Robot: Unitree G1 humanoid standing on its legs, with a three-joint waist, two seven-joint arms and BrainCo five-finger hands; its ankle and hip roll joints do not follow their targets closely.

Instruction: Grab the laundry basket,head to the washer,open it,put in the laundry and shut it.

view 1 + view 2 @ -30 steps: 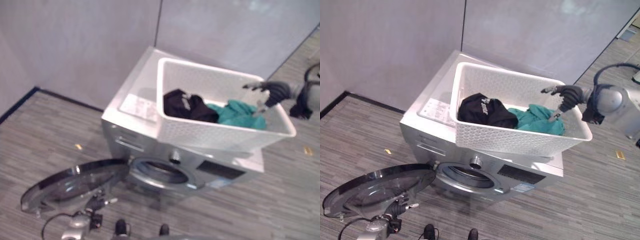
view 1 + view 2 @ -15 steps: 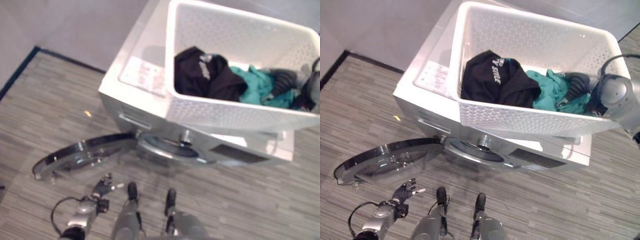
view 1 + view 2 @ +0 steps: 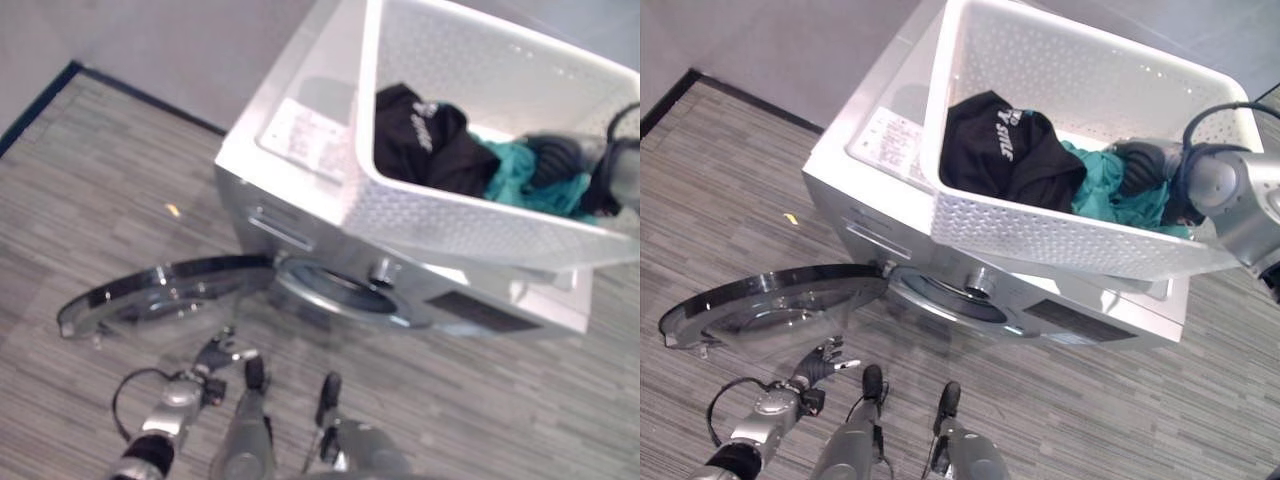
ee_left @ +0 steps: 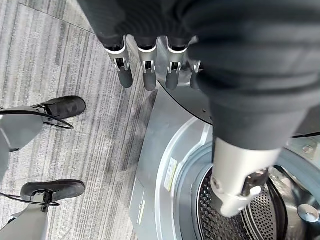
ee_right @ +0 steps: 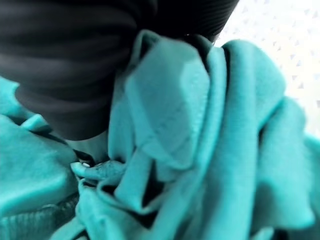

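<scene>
Sitting on top of the washer (image 3: 940, 250): one white perforated basket (image 3: 1060, 240), turned a little askew, its front wall overhanging the washer's front edge. Inside, two garments counted: one black garment (image 3: 1005, 150) toward the basket's left, one teal garment (image 3: 1110, 200) toward the right, touching each other. Right hand (image 3: 1145, 165) sunk into the teal cloth, folds bunched tight against its dark cover in the right wrist view; fingers buried, so cannot tell whether closed on it. Left hand (image 3: 222, 352) well above the floor, just beside the one round door (image 3: 770, 300), swung fully open and standing upright; fingers straight and relaxed, holding nothing, drum (image 4: 235, 210) visible past them.

Likely handling: soft, light, floppy cloth, prone to trail and snag on the basket rim. Best taken by a thick bunched fold near the middle, gathered deep in the hand, not by an edge.
</scene>
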